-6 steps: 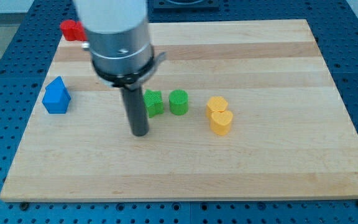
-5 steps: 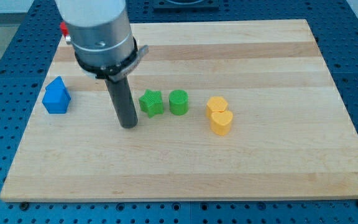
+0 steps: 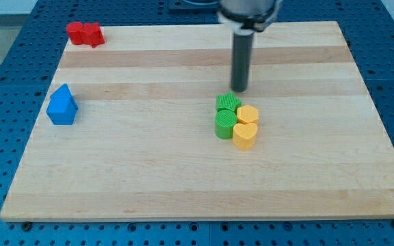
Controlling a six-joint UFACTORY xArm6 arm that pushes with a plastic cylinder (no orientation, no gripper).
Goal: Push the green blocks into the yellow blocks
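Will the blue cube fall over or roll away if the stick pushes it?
Probably not. The blue cube looks squat, with a flat bottom on the wooden board, so it should slide, not tip. Its flat sides and flat top give it nothing round to roll on. It might twist if my tip hits it off-centre. It sits far to the tip's left.

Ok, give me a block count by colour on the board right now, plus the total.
green blocks: 2
yellow blocks: 2
red blocks: 2
blue blocks: 2
Total: 8
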